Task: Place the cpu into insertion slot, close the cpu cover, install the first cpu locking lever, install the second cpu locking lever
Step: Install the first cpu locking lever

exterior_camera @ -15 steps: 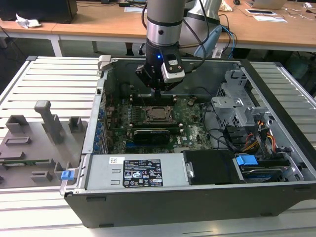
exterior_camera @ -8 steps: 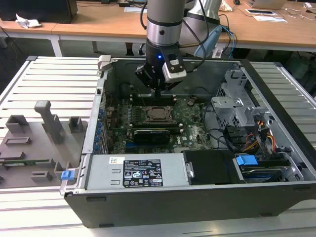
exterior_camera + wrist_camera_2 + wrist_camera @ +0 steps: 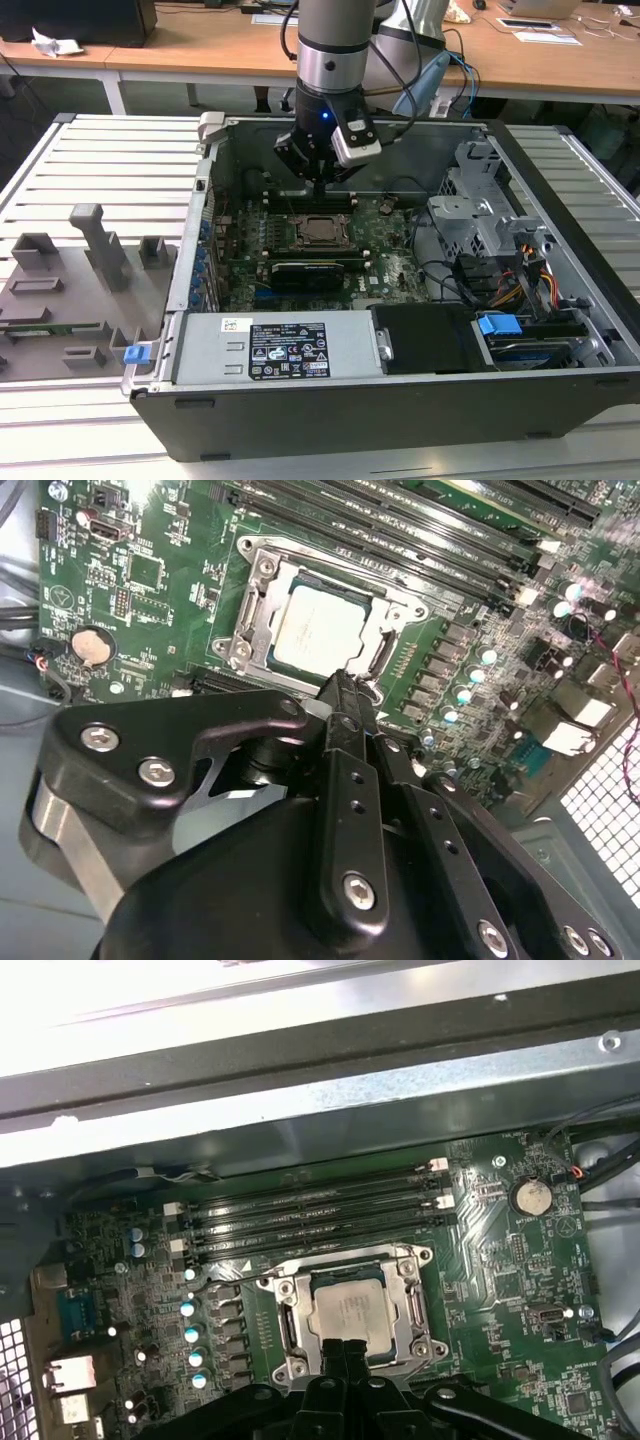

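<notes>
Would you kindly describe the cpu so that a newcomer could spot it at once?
Look inside the open computer case at the green motherboard. Near its middle, beside the long black memory slots, a metal frame surrounds the cpu: the only flat silvery-grey square there.

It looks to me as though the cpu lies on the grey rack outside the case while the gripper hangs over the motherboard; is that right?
Not quite: the cpu sits on the motherboard, framed by the cpu cover, as the first wrist view shows. The gripper does hang over the motherboard.
</notes>
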Tool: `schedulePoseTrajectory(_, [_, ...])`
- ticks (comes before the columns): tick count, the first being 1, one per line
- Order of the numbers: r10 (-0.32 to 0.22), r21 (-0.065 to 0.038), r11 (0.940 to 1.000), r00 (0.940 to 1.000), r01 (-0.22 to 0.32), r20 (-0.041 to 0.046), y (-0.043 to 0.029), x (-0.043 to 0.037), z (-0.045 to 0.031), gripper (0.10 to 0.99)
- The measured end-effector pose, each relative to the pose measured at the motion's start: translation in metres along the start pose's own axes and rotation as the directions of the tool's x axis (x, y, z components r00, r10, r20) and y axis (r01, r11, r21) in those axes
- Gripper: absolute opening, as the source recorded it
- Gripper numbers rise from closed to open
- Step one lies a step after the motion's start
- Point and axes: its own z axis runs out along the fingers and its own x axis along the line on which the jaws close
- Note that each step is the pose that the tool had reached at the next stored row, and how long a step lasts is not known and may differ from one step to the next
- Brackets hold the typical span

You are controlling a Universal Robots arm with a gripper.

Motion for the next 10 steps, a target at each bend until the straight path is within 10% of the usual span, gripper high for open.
schedulePoseTrajectory(10, [-0.086,0.0,0.9963,0.9963,0.086,-0.0023,0.0,0.0,0.0,0.106])
